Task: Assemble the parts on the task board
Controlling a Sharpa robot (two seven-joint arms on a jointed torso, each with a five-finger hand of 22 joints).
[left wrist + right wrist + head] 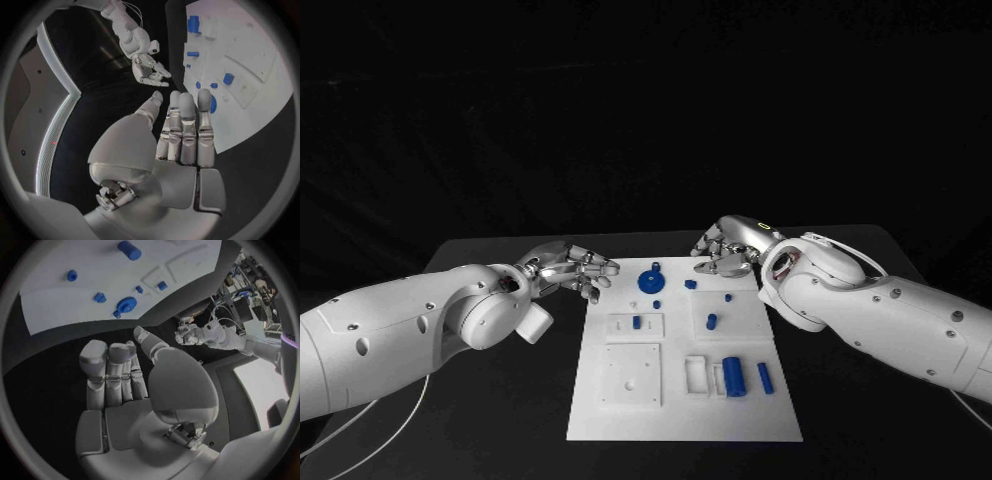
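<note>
Spanning the middle of the black table (488, 400), the white task board (678, 420) lies flat with its long sides running away from the robot, and both arms reach in toward its far end. The left hand (571, 268) hovers just off the board's far left corner over bare table, fingers extended side by side and nothing held; the left wrist view shows the same straight fingers (187, 130) with an empty palm. The right hand (727, 252) sits at the board's far edge near the far right corner, fingers loosely bent and apart, likewise holding nothing, and its fingers (106, 375) appear free in the right wrist view. On the board, a large blue cylinder (733, 376) lies near the near right corner, with a thinner blue rod (764, 377) just beside it toward the right edge. A blue gear (652, 281) rests close to the far edge. In front of it toward the middle lie smaller blue pieces: a peg (638, 322) in a recessed block, an oval part (711, 321), and a small cube (691, 284).
</note>
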